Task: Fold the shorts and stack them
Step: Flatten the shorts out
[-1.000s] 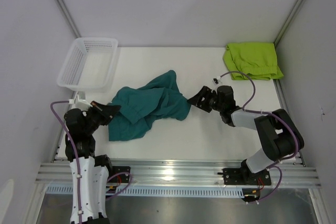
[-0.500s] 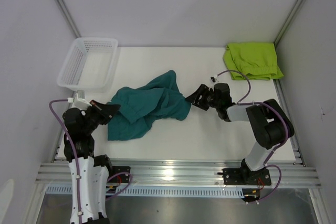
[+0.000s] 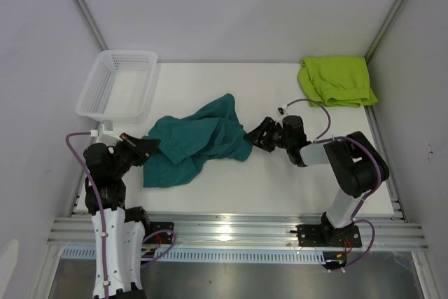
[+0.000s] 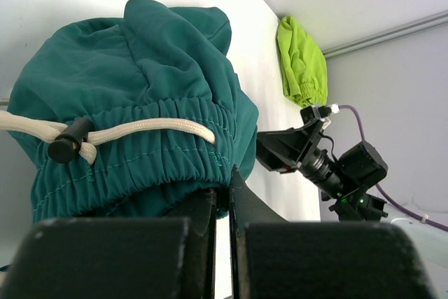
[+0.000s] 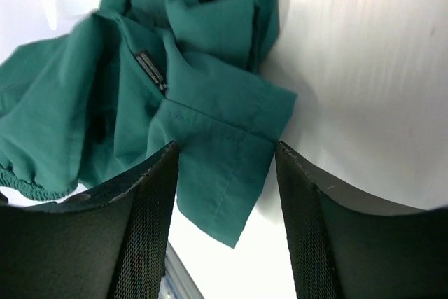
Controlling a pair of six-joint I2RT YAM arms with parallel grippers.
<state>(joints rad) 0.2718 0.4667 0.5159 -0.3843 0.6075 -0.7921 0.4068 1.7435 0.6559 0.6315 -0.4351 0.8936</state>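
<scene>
The dark teal shorts (image 3: 199, 141) lie crumpled at the middle left of the table. My left gripper (image 3: 147, 146) is shut on their waistband edge (image 4: 175, 166), just below the white drawstring (image 4: 140, 127); in the left wrist view the left gripper (image 4: 222, 187) has its jaws pressed together on the cloth. At the right hem of the shorts, my right gripper (image 3: 253, 134) is open. In the right wrist view a hem corner (image 5: 231, 166) lies between the spread fingers of the right gripper (image 5: 225, 148), touching neither. The lime green shorts (image 3: 336, 80) lie folded at the far right corner.
A white mesh basket (image 3: 119, 83) stands at the far left corner, just behind the teal shorts. Grey walls close in the table on the left, back and right. A metal rail runs along the near edge (image 3: 231, 229).
My right gripper has slid left to the hem of the teal shorts, and its jaws have narrowed a little. The left gripper and the shorts have stayed put.
</scene>
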